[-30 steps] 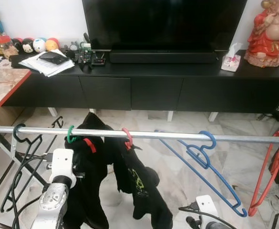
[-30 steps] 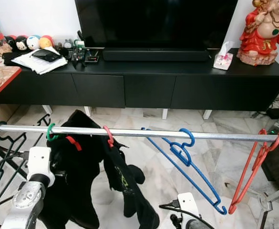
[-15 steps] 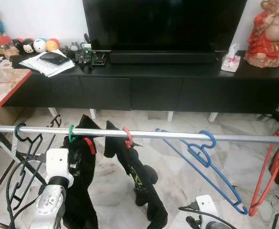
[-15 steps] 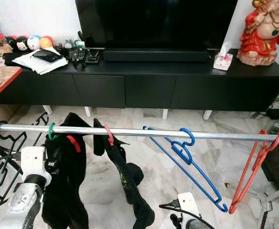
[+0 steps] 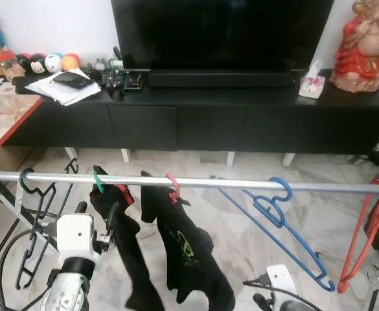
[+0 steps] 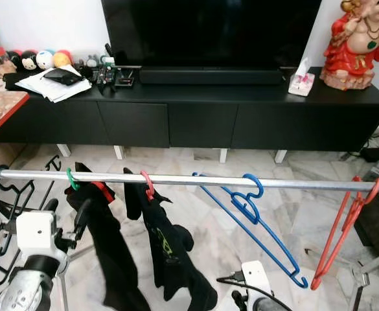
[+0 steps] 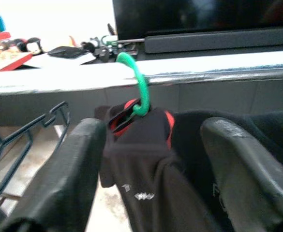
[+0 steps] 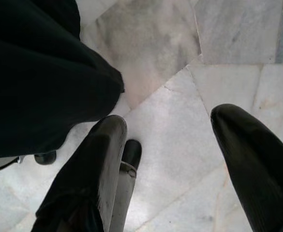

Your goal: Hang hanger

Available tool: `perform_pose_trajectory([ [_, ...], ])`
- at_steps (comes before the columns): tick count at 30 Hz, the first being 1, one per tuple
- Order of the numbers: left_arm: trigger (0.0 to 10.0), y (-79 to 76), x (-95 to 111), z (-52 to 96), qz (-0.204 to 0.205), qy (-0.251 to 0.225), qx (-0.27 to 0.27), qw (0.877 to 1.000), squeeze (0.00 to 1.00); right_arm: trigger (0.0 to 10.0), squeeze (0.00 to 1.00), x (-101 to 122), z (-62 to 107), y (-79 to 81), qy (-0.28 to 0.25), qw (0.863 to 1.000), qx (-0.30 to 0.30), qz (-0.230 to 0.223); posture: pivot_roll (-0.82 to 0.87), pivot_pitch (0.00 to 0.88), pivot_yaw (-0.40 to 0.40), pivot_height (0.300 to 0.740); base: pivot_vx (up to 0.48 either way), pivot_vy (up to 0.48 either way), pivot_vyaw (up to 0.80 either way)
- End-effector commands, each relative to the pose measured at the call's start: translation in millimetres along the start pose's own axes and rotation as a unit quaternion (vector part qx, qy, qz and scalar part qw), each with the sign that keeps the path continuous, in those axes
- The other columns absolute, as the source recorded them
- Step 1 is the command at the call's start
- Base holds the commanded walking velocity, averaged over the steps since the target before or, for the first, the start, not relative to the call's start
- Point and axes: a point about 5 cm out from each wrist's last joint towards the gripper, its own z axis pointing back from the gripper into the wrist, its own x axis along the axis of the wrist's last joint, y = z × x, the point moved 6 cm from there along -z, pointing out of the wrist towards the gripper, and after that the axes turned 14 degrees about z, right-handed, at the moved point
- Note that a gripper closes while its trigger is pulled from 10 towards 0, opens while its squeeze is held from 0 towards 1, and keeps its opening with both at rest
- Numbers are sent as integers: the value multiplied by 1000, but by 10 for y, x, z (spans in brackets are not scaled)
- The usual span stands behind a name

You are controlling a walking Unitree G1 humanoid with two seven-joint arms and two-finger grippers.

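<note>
Green hanger hooked on rail.
My left gripper spread wide, empty, black garment between fingers; right gripper open, empty.

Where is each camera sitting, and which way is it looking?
Left and right eye views: on the head, looking forward and down at the metal rail with hangers; the left arm shows.
Left wrist view: on the left wrist, looking between open fingers at the green hanger.
Right wrist view: on the right wrist, looking down past open fingers at the marble floor.
Shared: rail and green hanger.
</note>
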Motion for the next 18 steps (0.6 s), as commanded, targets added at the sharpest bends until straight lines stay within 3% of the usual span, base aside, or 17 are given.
perform_pose_trajectory([
  [1,10000,63,-81,111,-14,18,20,1000,1000,10000,0,1,1,-7,0,1000,-2,-2,-4,0,18,740,0,0,0],
  [2,10000,88,-150,204,-22,36,28,999,1000,10000,0,-1,1,-8,0,1000,-2,-2,-3,0,18,740,0,0,0],
  [3,10000,102,-178,248,-23,42,34,998,894,10000,0,-2,1,-9,0,1000,-2,-2,-3,0,18,740,0,0,0],
  [6,10000,113,-200,304,-21,51,42,998,894,10000,0,-2,1,-10,0,1000,-2,-1,1,0,17,740,0,0,0],
  [7,10000,148,-236,353,-22,60,52,997,0,10000,0,-4,1,-11,1,1000,-2,-1,4,0,18,740,0,0,0],
  [8,10000,195,-283,414,-24,69,64,995,0,10000,0,-5,2,-11,1,1000,-2,-1,4,0,18,740,0,0,0],
  [13,10000,200,-288,437,-25,71,68,995,0,10000,0,-5,2,-11,1,1000,-2,-1,4,0,18,740,0,0,0],
  [15,10000,443,-852,660,-50,175,99,978,0,10000,0,-10,1,0,1,1000,-1,-2,1,0,23,740,0,0,0],
  [18,10000,663,-1359,843,-75,275,124,950,0,10000,0,-15,0,9,2,1000,-1,-3,-4,0,27,740,0,0,0],
])
